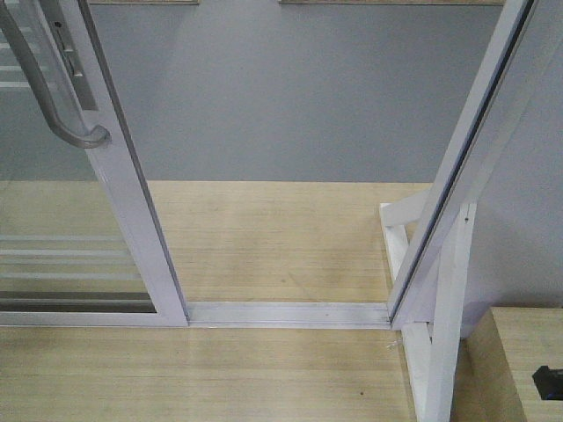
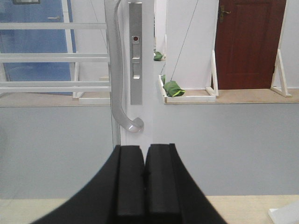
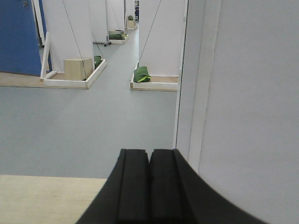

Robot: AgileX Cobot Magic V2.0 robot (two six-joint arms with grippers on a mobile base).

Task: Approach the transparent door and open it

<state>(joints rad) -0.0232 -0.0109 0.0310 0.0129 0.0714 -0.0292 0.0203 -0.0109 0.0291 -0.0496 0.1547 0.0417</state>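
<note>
The transparent door (image 1: pixel 132 207), clear glass in a white frame with thin white bars, stands slid to the left in the front view, leaving a gap to the white jamb (image 1: pixel 466 149). Its curved silver-grey handle (image 1: pixel 53 105) sits at the top left. In the left wrist view the same door frame (image 2: pixel 147 70) and handle (image 2: pixel 119 93) stand straight ahead. My left gripper (image 2: pixel 145 148) is shut and empty, well back from the door and its handle. My right gripper (image 3: pixel 149 151) is shut and empty, well back from the white jamb (image 3: pixel 191 84).
A white floor track (image 1: pixel 290 312) crosses the doorway on a wooden platform (image 1: pixel 264 237), with grey floor beyond. A white brace (image 1: pixel 440 325) props the jamb. A wooden box (image 1: pixel 519 360) sits at the lower right. Green sandbags (image 3: pixel 141 74) and white partitions stand farther off.
</note>
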